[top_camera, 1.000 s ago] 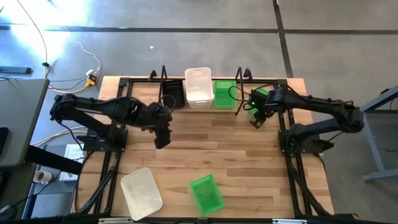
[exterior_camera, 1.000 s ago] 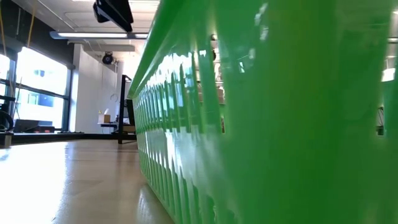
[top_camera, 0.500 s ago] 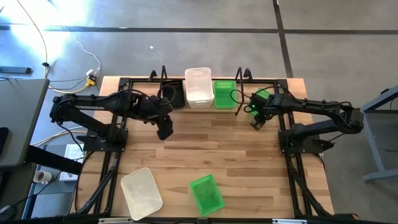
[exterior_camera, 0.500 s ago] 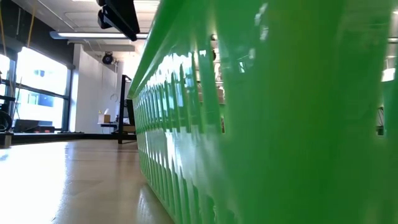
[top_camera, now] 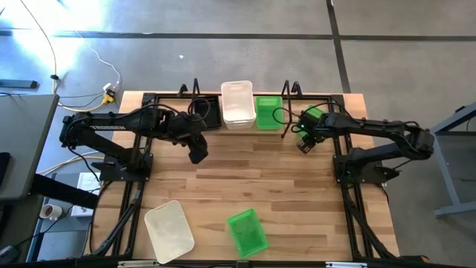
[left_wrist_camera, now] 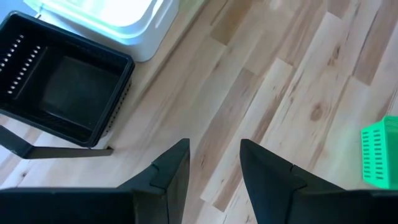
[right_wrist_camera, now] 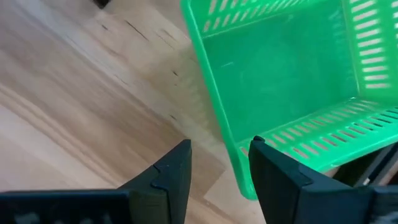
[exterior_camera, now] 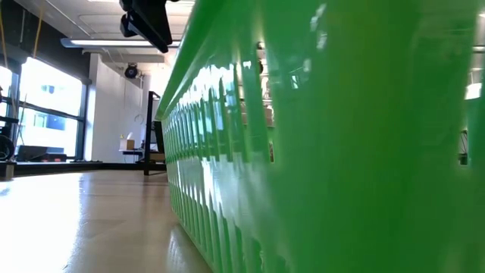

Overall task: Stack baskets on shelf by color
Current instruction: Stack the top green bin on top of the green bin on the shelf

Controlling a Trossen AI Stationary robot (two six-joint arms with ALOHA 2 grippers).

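The shelf (top_camera: 195, 91) of black rods stands at the table's far edge. It holds a black basket (top_camera: 210, 113), a white basket (top_camera: 238, 104) and a green basket (top_camera: 269, 113) side by side. A loose white basket (top_camera: 169, 229) and a loose green basket (top_camera: 247, 231) lie near the table's near edge. My left gripper (top_camera: 198, 154) hovers open just in front of the black basket (left_wrist_camera: 62, 87). My right gripper (top_camera: 305, 141) hovers open just right of the shelf, beside the green basket (right_wrist_camera: 292, 81).
The loose green basket's slotted wall (exterior_camera: 318, 152) fills most of the low view, with my left gripper (exterior_camera: 148, 19) high above the table. Bare wood lies between the shelf and the two loose baskets. A corner of a green basket (left_wrist_camera: 382, 152) shows in the left wrist view.
My left gripper has moved toward the table's far edge, closer to the black basket on the shelf, staying open. The baskets have kept their places.
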